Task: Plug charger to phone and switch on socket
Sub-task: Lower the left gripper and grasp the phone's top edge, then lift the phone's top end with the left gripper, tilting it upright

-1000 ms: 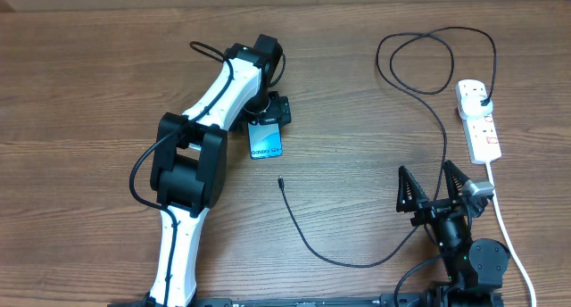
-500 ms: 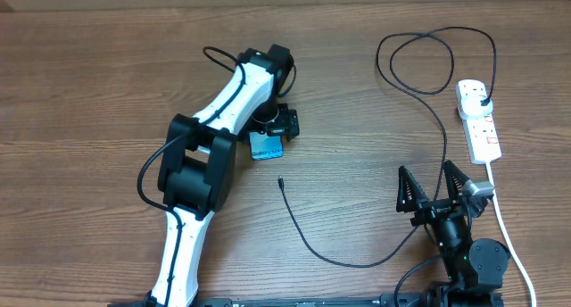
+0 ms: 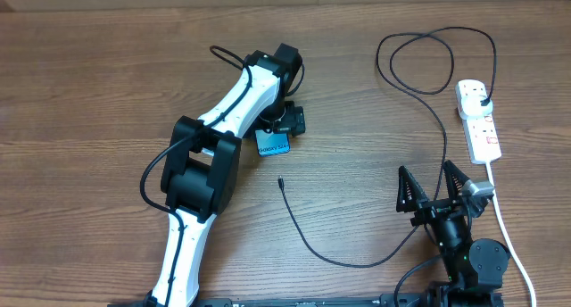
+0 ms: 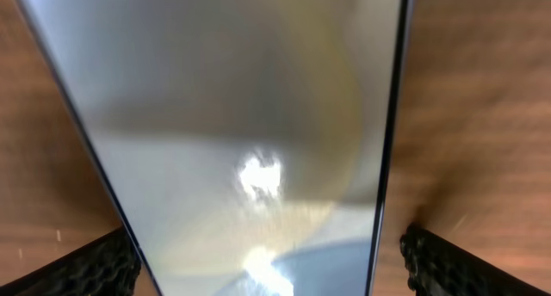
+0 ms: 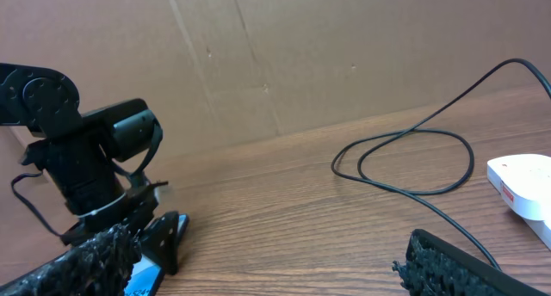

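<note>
The phone (image 3: 274, 144) lies flat on the wooden table with most of it under my left gripper (image 3: 278, 128); only its blue end with the "Galaxy S24" text shows. In the left wrist view its pale screen (image 4: 241, 115) fills the frame between the open fingers (image 4: 263, 262), with a gap at the right finger. The charger cable (image 3: 303, 236) runs from its connector tip (image 3: 279, 181) below the phone, loops back, and ends in the black plug (image 3: 482, 97) sitting in the socket (image 3: 479, 120). My right gripper (image 3: 425, 178) is open and empty at the front right.
The socket's thick white cord (image 3: 508, 236) runs down to the front edge beside my right arm. In the right wrist view the left gripper (image 5: 129, 236) stands over the phone (image 5: 140, 277), with the cable loop (image 5: 405, 132) and the socket end (image 5: 525, 184) to the right. A cardboard wall (image 5: 284, 46) stands behind.
My left arm has swung to the right and the phone has shifted right with it, turning slightly. The right arm and the cable have not moved.
</note>
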You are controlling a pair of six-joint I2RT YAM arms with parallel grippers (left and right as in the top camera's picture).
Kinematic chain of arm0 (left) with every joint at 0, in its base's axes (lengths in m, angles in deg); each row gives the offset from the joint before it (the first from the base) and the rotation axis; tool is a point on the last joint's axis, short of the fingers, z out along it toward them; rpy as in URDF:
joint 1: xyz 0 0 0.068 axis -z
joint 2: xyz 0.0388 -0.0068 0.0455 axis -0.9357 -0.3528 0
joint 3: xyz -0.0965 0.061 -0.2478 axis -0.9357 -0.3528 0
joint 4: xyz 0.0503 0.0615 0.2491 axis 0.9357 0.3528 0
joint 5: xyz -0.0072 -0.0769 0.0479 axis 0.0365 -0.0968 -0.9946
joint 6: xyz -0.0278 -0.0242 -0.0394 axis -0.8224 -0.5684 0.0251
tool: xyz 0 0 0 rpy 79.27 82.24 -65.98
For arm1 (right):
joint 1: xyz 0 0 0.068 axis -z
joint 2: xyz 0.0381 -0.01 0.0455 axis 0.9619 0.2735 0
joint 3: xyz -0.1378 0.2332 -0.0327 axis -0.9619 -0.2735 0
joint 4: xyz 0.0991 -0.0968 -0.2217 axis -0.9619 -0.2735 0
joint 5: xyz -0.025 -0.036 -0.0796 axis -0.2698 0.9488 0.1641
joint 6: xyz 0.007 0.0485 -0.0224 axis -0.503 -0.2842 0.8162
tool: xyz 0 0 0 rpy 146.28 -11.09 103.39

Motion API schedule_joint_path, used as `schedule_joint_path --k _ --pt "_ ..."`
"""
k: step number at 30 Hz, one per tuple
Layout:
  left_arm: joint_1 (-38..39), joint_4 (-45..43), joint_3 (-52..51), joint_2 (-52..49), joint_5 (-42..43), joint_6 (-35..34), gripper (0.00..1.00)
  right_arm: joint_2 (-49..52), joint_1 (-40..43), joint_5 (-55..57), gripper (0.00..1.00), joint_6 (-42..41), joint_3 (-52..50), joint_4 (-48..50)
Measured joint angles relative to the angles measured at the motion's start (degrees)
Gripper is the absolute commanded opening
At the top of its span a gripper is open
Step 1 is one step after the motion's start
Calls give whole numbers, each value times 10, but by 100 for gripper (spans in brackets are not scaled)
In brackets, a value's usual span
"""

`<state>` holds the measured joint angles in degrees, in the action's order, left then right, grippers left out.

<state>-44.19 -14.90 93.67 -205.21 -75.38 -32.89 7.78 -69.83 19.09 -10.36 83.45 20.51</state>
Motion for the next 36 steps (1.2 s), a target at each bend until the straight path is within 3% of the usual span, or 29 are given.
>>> schedule_joint_path --k 14,25,33,36 --pt "0 -75 0 0 -45 -6 99 0 0 0 100 0 0 0" --pt "0 -64 0 0 -43 -3 76 0 0 0 100 0 0 0" --pt "0 -36 2 0 -29 -3 80 0 0 0 100 0 0 0" --pt "0 -21 2 0 -21 -3 93 0 0 0 100 0 0 0"
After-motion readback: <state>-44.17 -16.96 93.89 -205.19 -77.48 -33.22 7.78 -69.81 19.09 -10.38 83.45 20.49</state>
